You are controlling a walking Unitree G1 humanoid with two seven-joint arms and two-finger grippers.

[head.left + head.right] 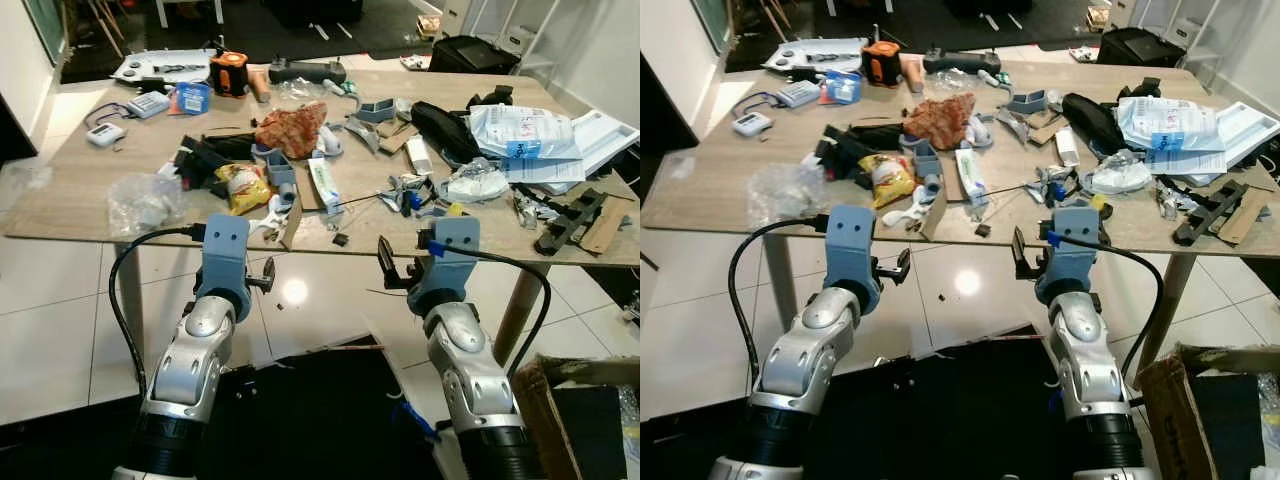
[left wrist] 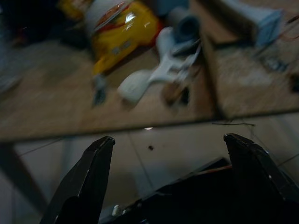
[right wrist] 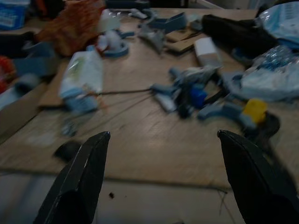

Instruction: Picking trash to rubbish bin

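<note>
I see the yellow snack bag at centre-left of the table. It looks light, crinkly, slippery; I'd pinch its edge. Left gripper and right gripper hover empty, fingers apart.

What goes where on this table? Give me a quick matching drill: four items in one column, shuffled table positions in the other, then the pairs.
Items:
1. yellow snack bag
2. orange tape measure
3. clear plastic bag
4. black pouch

Places:
A. far edge, left of centre
B. near the front edge, far left
C. right of centre, beside the white packets
D. left of centre, above the left gripper

Pairs: 1-D, 2-A, 3-B, 4-C
</note>
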